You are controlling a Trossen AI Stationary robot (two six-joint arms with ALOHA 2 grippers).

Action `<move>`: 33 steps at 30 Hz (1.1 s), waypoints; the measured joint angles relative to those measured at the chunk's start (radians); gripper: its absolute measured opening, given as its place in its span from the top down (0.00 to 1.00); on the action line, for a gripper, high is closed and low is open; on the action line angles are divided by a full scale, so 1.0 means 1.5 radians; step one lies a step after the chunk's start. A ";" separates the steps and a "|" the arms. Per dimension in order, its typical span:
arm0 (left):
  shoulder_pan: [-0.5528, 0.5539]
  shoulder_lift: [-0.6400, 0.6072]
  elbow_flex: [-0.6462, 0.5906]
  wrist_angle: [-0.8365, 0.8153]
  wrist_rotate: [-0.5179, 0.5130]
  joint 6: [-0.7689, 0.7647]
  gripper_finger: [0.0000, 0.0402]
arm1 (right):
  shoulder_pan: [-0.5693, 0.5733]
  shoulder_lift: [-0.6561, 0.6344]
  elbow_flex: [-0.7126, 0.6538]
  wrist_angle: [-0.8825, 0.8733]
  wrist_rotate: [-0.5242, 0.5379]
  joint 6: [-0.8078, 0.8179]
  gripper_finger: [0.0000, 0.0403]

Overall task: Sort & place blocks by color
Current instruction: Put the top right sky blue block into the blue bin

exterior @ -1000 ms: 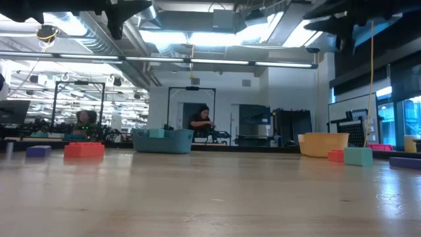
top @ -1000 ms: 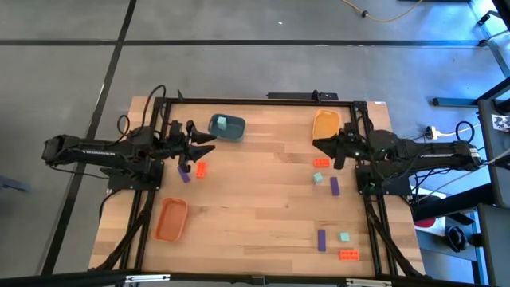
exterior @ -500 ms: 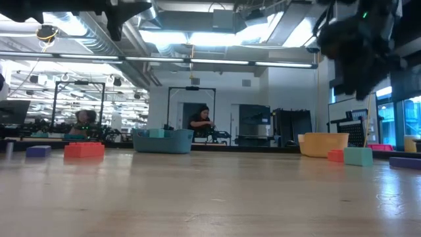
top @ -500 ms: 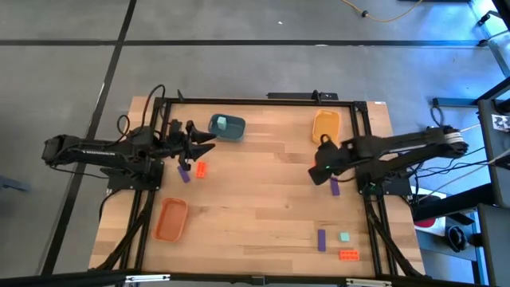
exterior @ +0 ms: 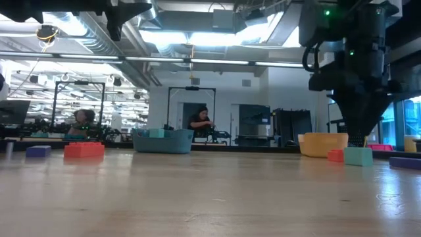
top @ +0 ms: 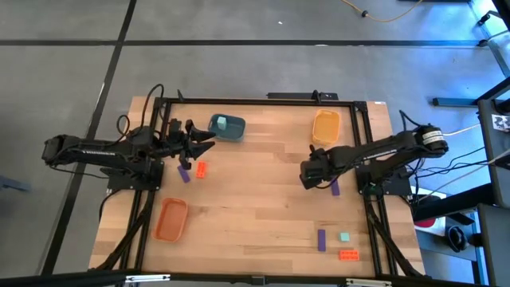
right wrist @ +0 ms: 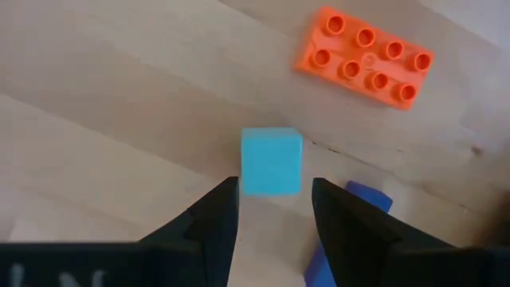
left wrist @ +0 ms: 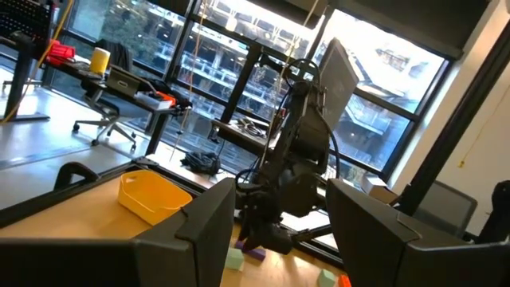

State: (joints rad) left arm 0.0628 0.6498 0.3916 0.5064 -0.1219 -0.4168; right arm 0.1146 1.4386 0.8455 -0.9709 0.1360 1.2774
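My right gripper (right wrist: pixel 275 214) is open and points down at the table's right half (top: pixel 309 175). Its fingers stand just short of a pale teal cube (right wrist: pixel 271 162), touching nothing. That cube rests flat on the wood, with a studded orange-red block (right wrist: pixel 366 57) beyond it and a purple block (right wrist: pixel 360 199) beside it. In the low view the gripper (exterior: pixel 358 133) hangs just above the teal cube (exterior: pixel 358 156). My left gripper (top: pixel 209 142) waits open above the table's left side, near an orange-red block (top: pixel 201 168) and a purple block (top: pixel 184 174).
A blue tray (top: pixel 227 126) with a teal block inside sits at the far edge, left of centre. A yellow-orange tray (top: pixel 325 126) stands far right and an orange tray (top: pixel 171 219) near left. Purple (top: pixel 321 239), teal (top: pixel 344 237) and orange-red (top: pixel 348 255) blocks lie near right.
My right arm has swung from its raised place by the right edge toward the table's middle and near side. It has come down and tipped its gripper to point down over the teal cube. No block has moved.
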 joint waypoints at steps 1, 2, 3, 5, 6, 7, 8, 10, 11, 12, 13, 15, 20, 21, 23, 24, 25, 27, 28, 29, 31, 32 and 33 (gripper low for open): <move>0.000 0.000 0.000 0.000 0.000 0.000 0.53 | 0.000 0.005 0.000 0.000 0.000 0.002 0.59; 0.000 0.000 0.000 0.000 0.000 0.000 0.53 | 0.000 0.011 0.000 0.001 0.000 0.003 0.59; 0.000 0.000 0.000 0.000 0.000 0.000 0.53 | 0.000 0.014 0.000 0.006 0.000 0.003 0.58; 0.000 0.000 0.000 0.000 0.000 0.000 0.53 | 0.000 0.020 0.000 0.014 0.000 0.003 0.55; 0.000 0.000 0.000 0.000 0.000 0.000 0.53 | 0.000 0.022 0.000 0.015 0.000 0.004 0.53; 0.000 0.000 0.000 0.000 0.000 0.000 0.53 | 0.000 0.023 0.000 0.016 0.000 0.004 0.50; 0.000 0.000 0.000 0.000 0.000 0.000 0.53 | 0.000 0.023 0.000 0.017 0.000 0.004 0.48; 0.000 0.000 0.000 0.000 0.000 0.000 0.53 | 0.000 0.023 0.000 0.013 0.000 0.004 0.42; 0.000 0.000 0.000 0.000 0.000 0.000 0.53 | 0.000 0.023 0.000 0.008 0.001 0.005 0.39; 0.000 0.000 0.000 0.000 0.000 0.000 0.53 | 0.000 0.023 0.000 0.003 0.003 0.007 0.37; 0.000 0.000 0.000 0.000 0.000 0.000 0.53 | 0.000 0.023 0.000 0.002 0.008 0.012 0.34; 0.000 0.000 0.000 0.000 0.000 0.000 0.53 | 0.000 0.023 0.000 0.010 0.017 0.014 0.31; 0.000 0.000 0.000 0.000 0.000 0.000 0.53 | 0.000 0.036 0.000 0.026 0.034 0.015 0.30; 0.000 0.000 0.000 0.001 0.000 0.000 0.53 | 0.000 0.043 0.000 0.026 0.032 0.015 0.29; 0.000 0.000 0.000 0.001 0.000 0.000 0.53 | 0.000 0.061 -0.001 0.027 0.028 0.014 0.29; 0.000 0.000 0.000 0.002 0.000 0.000 0.53 | 0.000 0.071 -0.001 0.027 0.027 0.013 0.29; 0.000 0.000 0.000 0.002 0.000 0.000 0.53 | 0.000 0.081 -0.001 0.028 0.026 0.013 0.29; 0.000 0.000 0.000 0.002 -0.004 0.000 0.53 | -0.001 0.101 -0.001 0.033 0.022 0.013 0.29; 0.000 0.000 0.000 0.002 -0.007 0.000 0.53 | -0.002 0.110 -0.001 0.039 0.015 0.012 0.29; 0.000 0.000 0.000 0.002 -0.010 0.000 0.53 | -0.002 0.119 -0.001 0.046 0.006 0.005 0.30; 0.000 0.000 0.000 0.002 -0.012 0.000 0.53 | -0.002 0.137 -0.001 0.047 -0.004 0.003 0.31; 0.000 0.000 0.000 0.002 -0.012 0.000 0.53 | -0.002 0.141 0.001 0.048 -0.004 0.002 0.33; 0.000 0.000 0.000 0.002 -0.012 0.001 0.53 | -0.002 0.147 0.001 0.048 -0.004 0.003 0.34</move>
State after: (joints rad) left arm 0.0628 0.6502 0.3920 0.5098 -0.1401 -0.4160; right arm 0.1116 1.6584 0.8477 -0.8983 0.1306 1.2814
